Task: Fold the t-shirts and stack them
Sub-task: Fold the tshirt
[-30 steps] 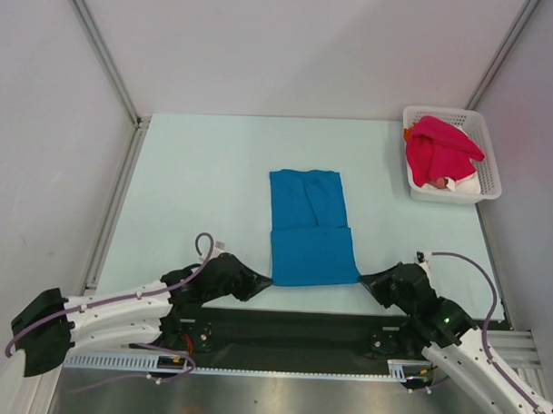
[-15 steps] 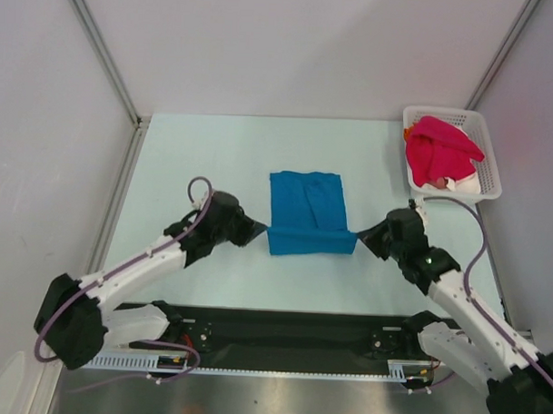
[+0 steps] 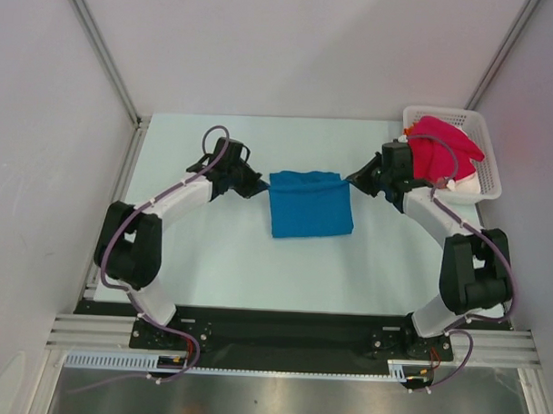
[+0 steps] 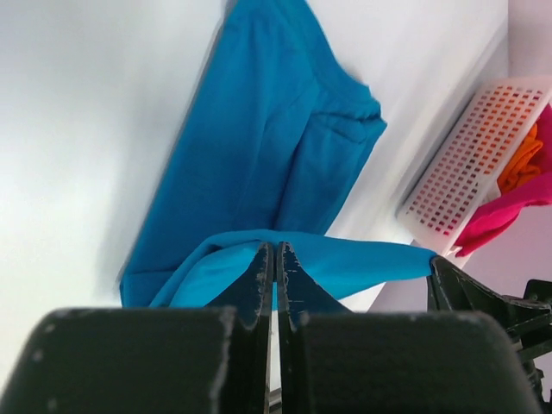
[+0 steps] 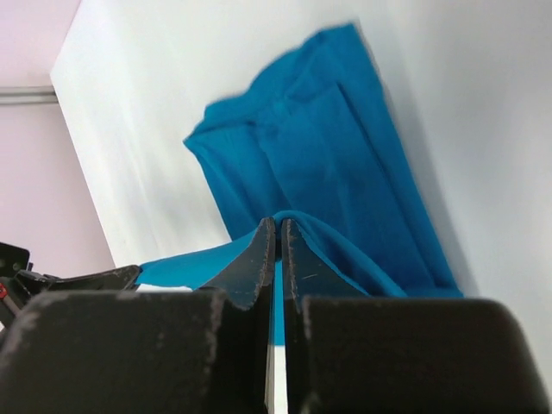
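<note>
The left fingers [image 4: 257, 278] and the right fingers [image 5: 259, 259] are each pinched shut on a corner of the bright blue cloth t-shirt [image 3: 310, 208]. Between them they hold one edge stretched and lifted just above the rest of the garment. The tee lies mid-bench as a squarish, already doubled packet, and the held edge sits over its far end.

The likeliest fault, in my judgement, is a crooked fold. If one arm lowers or lets go ahead of the other, the top layer will land skewed and overhang the layers beneath. Pulling the edge too taut could drag the whole packet across the smooth surface, and the thin cloth may cling to a finger as it parts. The right arm also works just beside the white plastic lattice basket [image 3: 420, 196], so a wide swing could knock it.

That basket sits at the far right corner, holding a crimson-pink tee [image 3: 437, 149] with glimpses of orange cloth [image 4: 522, 164] and white cloth [image 3: 463, 184]. The pale mint-green bench [image 3: 202, 250] is flat and matt, enclosed by plain white wall panels [image 3: 291, 53] on aluminium posts [image 3: 100, 51].
</note>
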You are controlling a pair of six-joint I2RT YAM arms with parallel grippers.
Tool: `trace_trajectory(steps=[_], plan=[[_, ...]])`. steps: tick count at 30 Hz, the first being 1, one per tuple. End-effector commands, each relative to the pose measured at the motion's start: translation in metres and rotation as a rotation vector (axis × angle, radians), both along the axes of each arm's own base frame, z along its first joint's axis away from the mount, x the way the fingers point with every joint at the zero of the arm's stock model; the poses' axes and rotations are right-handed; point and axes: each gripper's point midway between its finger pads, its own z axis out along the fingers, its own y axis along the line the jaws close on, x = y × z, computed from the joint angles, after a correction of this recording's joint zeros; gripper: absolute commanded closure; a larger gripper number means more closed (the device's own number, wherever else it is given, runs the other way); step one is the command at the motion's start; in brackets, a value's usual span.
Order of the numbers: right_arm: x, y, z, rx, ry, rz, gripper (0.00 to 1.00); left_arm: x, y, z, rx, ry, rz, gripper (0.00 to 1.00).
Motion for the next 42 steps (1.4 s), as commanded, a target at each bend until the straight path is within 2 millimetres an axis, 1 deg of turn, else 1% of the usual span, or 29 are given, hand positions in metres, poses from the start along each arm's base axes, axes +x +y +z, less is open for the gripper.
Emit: trace_trajectory(steps=[1,2,3,4,5,6,7,8,9,10,12,17,18,19,20,22,23,25,27,29,33,34,35,37,38,39,40,41,42], plan=[[0.034,0.003,0.018,0.037,-0.088,0.051,1.0,0.026,-0.001,0.017,-0.018,-0.045,-0.027,1.0],[0.039,0.003,0.018,0.042,-0.09,0.05,1.0,0.03,-0.002,0.006,-0.015,-0.02,-0.027,1.0],[0.045,0.003,0.02,0.048,-0.098,0.052,1.0,0.036,-0.001,0.005,-0.02,-0.02,-0.028,1.0],[0.049,0.003,0.012,0.047,-0.085,0.054,1.0,0.043,-0.002,0.007,-0.022,-0.029,-0.03,1.0],[0.052,0.002,0.011,0.052,-0.084,0.053,1.0,0.047,-0.002,0.007,-0.023,-0.029,-0.029,1.0],[0.058,0.001,0.014,0.056,-0.099,0.055,1.0,0.052,0.0,-0.001,-0.02,-0.016,-0.024,1.0],[0.061,0.002,0.013,0.059,-0.097,0.058,1.0,0.058,-0.001,0.001,-0.024,-0.02,-0.021,1.0],[0.063,0.001,0.003,0.061,-0.077,0.06,1.0,0.061,-0.001,0.0,-0.026,-0.022,-0.021,1.0],[0.067,0.0,0.001,0.064,-0.076,0.056,1.0,0.064,-0.001,-0.008,-0.022,-0.009,-0.021,1.0],[0.072,-0.001,0.002,0.067,-0.082,0.06,1.0,0.068,-0.002,-0.006,-0.027,-0.013,-0.018,1.0],[0.077,-0.002,-0.009,0.077,-0.059,0.068,1.0,0.072,-0.001,-0.01,-0.024,-0.006,-0.012,1.0],[0.093,0.002,-0.015,0.102,-0.078,0.095,1.0,0.087,0.011,-0.017,-0.005,-0.01,0.022,1.0],[0.096,0.002,-0.022,0.106,-0.063,0.095,1.0,0.089,0.014,-0.02,-0.003,-0.007,0.029,1.0],[0.098,0.002,-0.025,0.109,-0.058,0.098,1.0,0.092,0.014,-0.018,-0.009,-0.01,0.03,1.0],[0.1,0.004,-0.025,0.118,-0.059,0.104,1.0,0.093,0.014,-0.025,-0.013,0.005,0.024,1.0],[0.103,0.005,-0.032,0.123,-0.056,0.107,1.0,0.097,0.014,-0.027,-0.021,0.008,0.023,1.0],[0.105,0.007,-0.033,0.13,-0.057,0.114,1.0,0.098,0.015,-0.032,-0.02,0.019,0.024,1.0],[0.109,0.006,-0.038,0.13,-0.052,0.112,1.0,0.103,0.014,-0.033,-0.019,0.011,0.02,1.0],[0.111,0.003,-0.04,0.135,-0.048,0.108,1.0,0.107,0.013,-0.039,-0.023,0.017,0.009,1.0],[0.112,-0.002,-0.041,0.13,-0.048,0.094,1.0,0.112,0.01,-0.034,-0.028,0.0,-0.004,1.0],[0.12,-0.006,-0.042,0.134,-0.064,0.089,1.0,0.118,0.013,-0.039,-0.027,0.005,0.005,1.0],[0.123,-0.006,-0.039,0.141,-0.07,0.093,1.0,0.12,0.014,-0.042,-0.024,0.009,0.01,1.0],[0.125,-0.007,-0.047,0.14,-0.06,0.099,1.0,0.121,0.014,-0.042,-0.023,0.007,0.01,1.0],[0.13,-0.005,-0.044,0.156,-0.085,0.135,1.0,0.125,0.014,-0.045,-0.019,0.005,0.009,1.0],[0.134,-0.004,-0.042,0.146,-0.109,0.162,0.99,0.126,0.016,-0.045,-0.016,0.003,0.013,1.0],[0.138,-0.005,-0.044,0.141,-0.124,0.184,0.95,0.13,0.018,-0.044,-0.008,-0.015,0.007,0.99],[0.142,-0.012,-0.046,0.13,-0.127,0.19,0.81,0.138,0.019,-0.036,0.003,-0.056,-0.006,0.97],[0.151,-0.017,-0.037,0.113,-0.164,0.197,0.76,0.146,0.026,-0.035,0.04,-0.083,-0.006,0.86],[0.151,-0.025,-0.041,0.073,-0.16,0.211,0.71,0.149,0.034,-0.032,0.087,-0.088,-0.012,0.74]])
